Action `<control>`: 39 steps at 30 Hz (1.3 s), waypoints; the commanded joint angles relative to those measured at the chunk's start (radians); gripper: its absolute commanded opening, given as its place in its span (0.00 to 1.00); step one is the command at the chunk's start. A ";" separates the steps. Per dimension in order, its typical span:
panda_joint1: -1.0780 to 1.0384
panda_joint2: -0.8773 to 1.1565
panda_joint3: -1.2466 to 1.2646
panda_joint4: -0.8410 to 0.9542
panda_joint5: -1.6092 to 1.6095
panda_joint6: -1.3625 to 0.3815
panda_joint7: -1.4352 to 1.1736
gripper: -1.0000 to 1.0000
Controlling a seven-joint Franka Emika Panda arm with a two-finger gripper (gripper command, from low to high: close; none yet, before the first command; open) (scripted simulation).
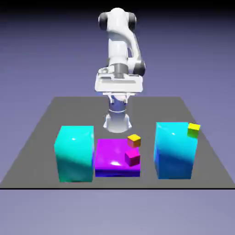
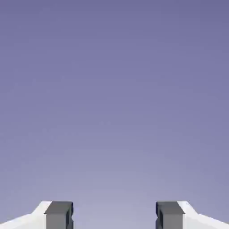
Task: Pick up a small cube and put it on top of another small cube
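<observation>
The small cube (image 1: 193, 130), green-sided with a yellowish lit top, sits on the top far right corner of the right cyan block (image 1: 176, 151). A small yellow-topped cube (image 1: 134, 139) and a small magenta cube (image 1: 132, 157) rest on the flat magenta block (image 1: 110, 158). My gripper (image 1: 119, 92) hangs high above the table's far middle, well behind and above all the blocks. In the hand view my gripper (image 2: 114, 217) is open: the two grey fingertips (image 2: 58, 214) stand wide apart with only plain backdrop between them.
A tall cyan block (image 1: 75, 153) stands at the exterior view's left, touching the magenta block. The grey table (image 1: 50, 119) ends just in front of the blocks. The arm's base (image 1: 117, 121) stands behind the magenta block.
</observation>
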State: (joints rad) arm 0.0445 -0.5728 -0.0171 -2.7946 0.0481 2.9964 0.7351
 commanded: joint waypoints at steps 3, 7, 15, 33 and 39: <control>0.105 0.032 -0.025 0.025 0.066 -0.071 -0.115 0.50; 0.242 0.084 -0.049 0.051 0.131 -0.149 -0.289 0.50; 0.516 0.187 -0.098 0.104 0.259 -0.304 -0.637 0.50; 1.011 0.440 -0.139 0.160 0.350 -0.490 -1.420 0.50; 1.002 0.553 -0.050 0.088 0.094 -0.315 -1.681 0.50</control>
State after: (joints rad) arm 1.0515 -0.0197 -0.0676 -2.7062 0.1425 2.6812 -0.9454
